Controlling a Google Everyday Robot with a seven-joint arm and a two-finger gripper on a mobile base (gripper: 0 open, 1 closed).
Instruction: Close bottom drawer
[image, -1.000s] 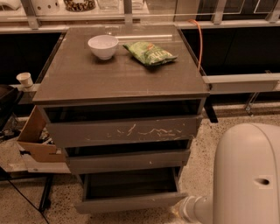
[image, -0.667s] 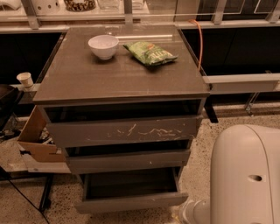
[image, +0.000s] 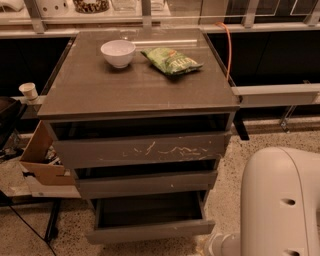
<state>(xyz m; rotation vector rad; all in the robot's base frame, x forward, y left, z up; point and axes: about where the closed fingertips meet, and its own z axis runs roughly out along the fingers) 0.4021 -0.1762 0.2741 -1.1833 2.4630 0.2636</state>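
Bottom drawer (image: 150, 230) stood open, probably rigid and free-sliding, best pushed at its front; gripper sat off-frame near 5 o'clock, opening untellable.

I am looking at what seems to be an office snack corner or break area, not a home. A grey desk (image: 135, 90) is carrying a white bowl (image: 118, 52) and a green chip bag (image: 171, 60). Behind it a long counter (image: 100, 19) with metal posts is holding a jar (image: 90, 5) of what may be snacks. The speckled floor (image: 265, 135) is looking commercial. A cardboard box (image: 42, 155) is sitting on the left near a paper cup (image: 28, 90), and an orange cable (image: 229, 45) is running down on the right. My claw is sitting out of frame; only the white arm (image: 280, 205) is showing at lower right.
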